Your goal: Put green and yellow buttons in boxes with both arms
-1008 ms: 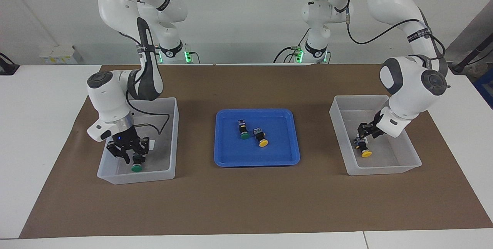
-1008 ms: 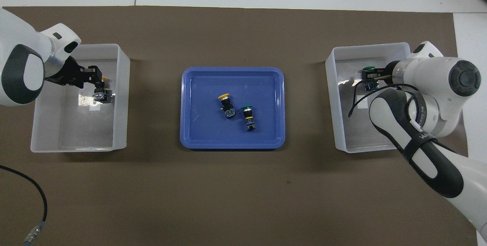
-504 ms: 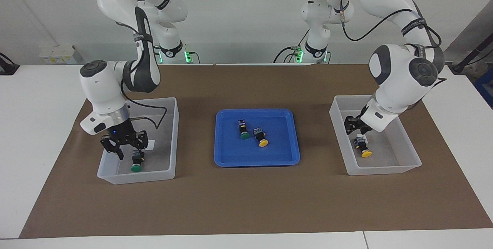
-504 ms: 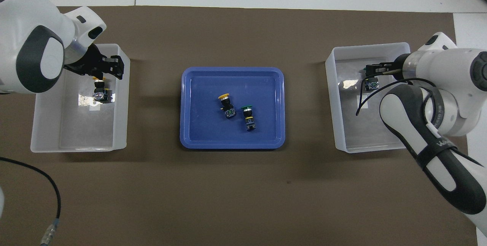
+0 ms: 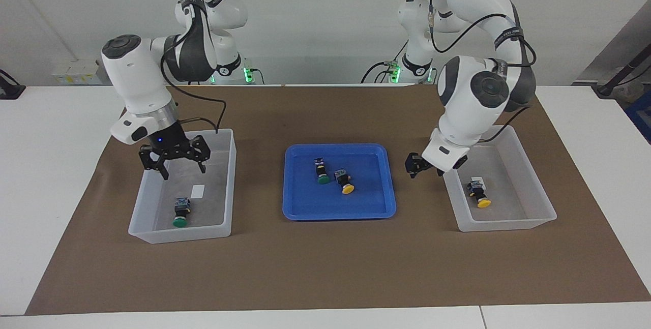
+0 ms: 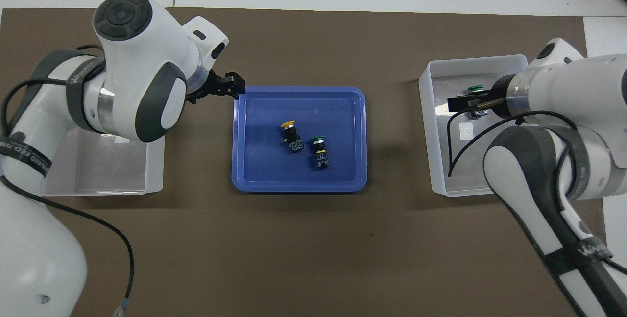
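A green button [image 5: 180, 214] lies in the box [image 5: 152, 233] at the right arm's end of the table. My right gripper [image 5: 184, 171] hangs open above that box, clear of the button. A yellow button [image 5: 479, 195] lies in the other box [image 5: 508, 223] at the left arm's end. My left gripper [image 5: 413, 165] is open and empty in the air over the mat, between this box and the blue tray [image 5: 305, 212]. One green button [image 5: 322, 171] and one yellow button [image 5: 345, 182] lie side by side in the tray. In the overhead view the left arm hides the boxed yellow button.
The blue tray sits mid-table between the two boxes on a brown mat [image 5: 325, 268]. A small white label [image 5: 198, 191] lies on the floor of the box under the right gripper. Both forearms lean over the boxes' rims.
Both grippers opened, let go of their buttons in the boxes and rose. The left gripper then swung out of its box toward the tray; the right one lifted up and sideways.
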